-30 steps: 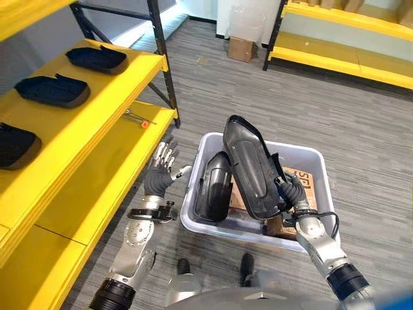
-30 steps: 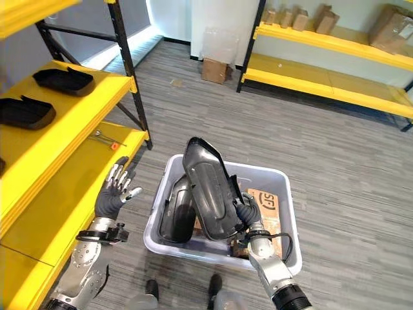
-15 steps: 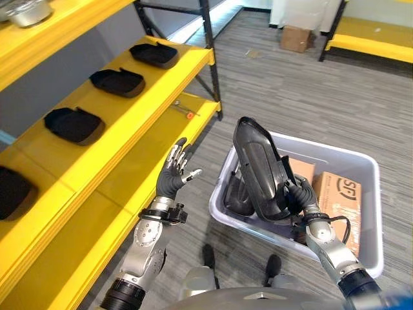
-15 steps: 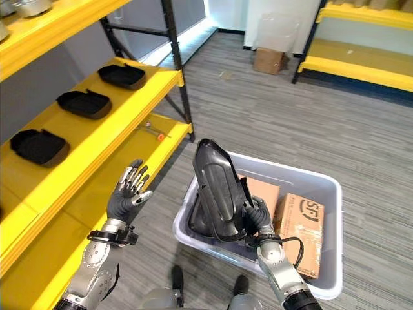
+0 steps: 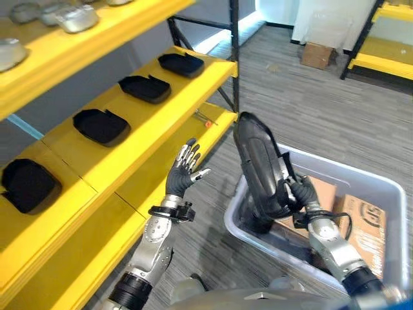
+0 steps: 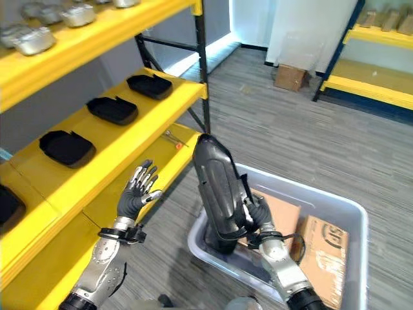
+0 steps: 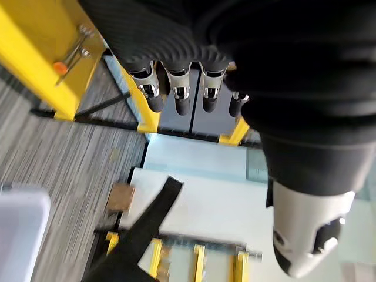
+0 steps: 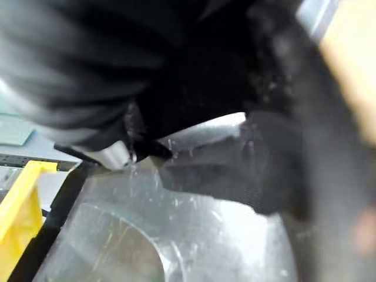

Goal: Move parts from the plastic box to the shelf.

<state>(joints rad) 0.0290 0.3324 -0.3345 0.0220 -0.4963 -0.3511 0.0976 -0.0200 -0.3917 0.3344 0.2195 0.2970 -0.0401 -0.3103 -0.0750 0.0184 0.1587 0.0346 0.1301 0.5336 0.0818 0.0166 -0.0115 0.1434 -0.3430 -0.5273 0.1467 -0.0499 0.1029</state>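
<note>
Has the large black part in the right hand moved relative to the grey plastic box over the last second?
Yes. The black part has moved left, and its top now stands well above the plastic box rim, gripped by the right hand.

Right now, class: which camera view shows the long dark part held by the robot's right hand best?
The left eye view: the whole dark part stands upright above the plastic box, gripped by the right hand. The right eye view shows it much the same. The right wrist view gives a close patch of its surface; the left wrist view, a dark edge.
</note>
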